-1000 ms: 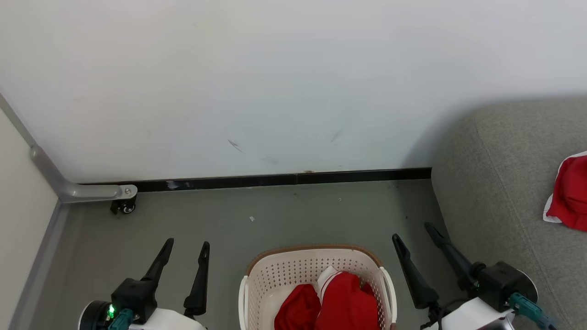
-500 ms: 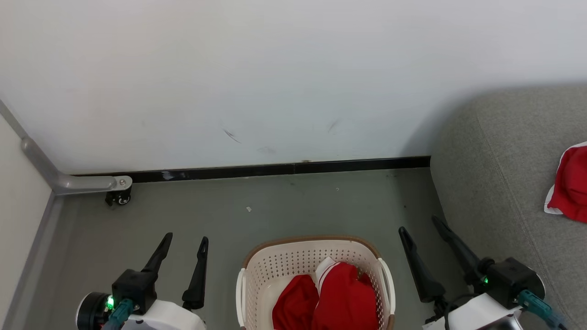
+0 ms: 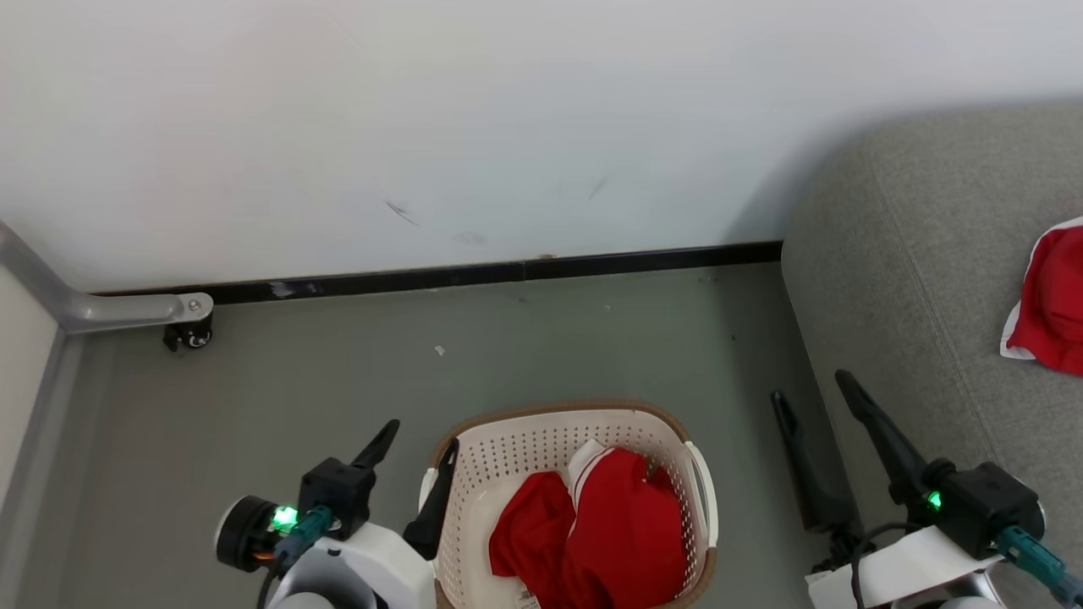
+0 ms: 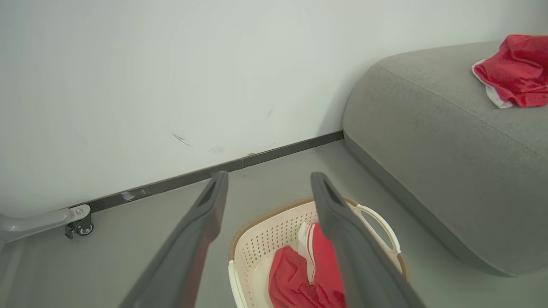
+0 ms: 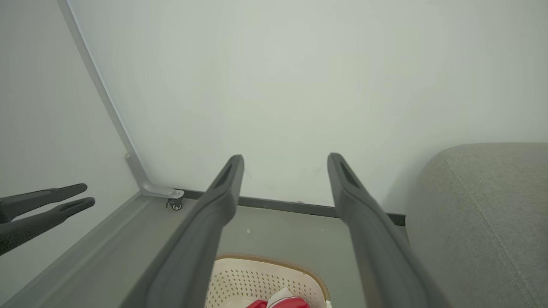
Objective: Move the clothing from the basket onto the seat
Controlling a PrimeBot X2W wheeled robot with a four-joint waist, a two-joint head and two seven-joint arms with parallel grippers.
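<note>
Head view, looking down at a grey floor (image 3: 338, 406) where it meets a white wall (image 3: 508, 110) along a black skirting board (image 3: 474, 272). At 6 o'clock stands a cream perforated laundry basket (image 3: 541, 444) with a brown rim. Crumpled red clothing (image 3: 618, 533) with white striped trim lies inside it, covering most of its floor. At 3 o'clock a grey sofa (image 3: 914, 271) runs off the right edge, and a further red garment (image 3: 1053, 304) with white edging lies on its seat, well apart from the basket. The left tool (image 3: 423, 433) sits at 7 o'clock, its two dark fingers spread wide with nothing between them (the inner finger crosses the basket's left rim, and whether it touches cannot be told). The right tool (image 3: 810, 386) sits at 4 o'clock, across the sofa's edge, likewise spread wide and empty, its left finger over the floor and its right over the sofa. At 9 o'clock a small black castor (image 3: 190, 337) sits under a grey metal leg (image 3: 127, 311) beside the skirting board.
</note>
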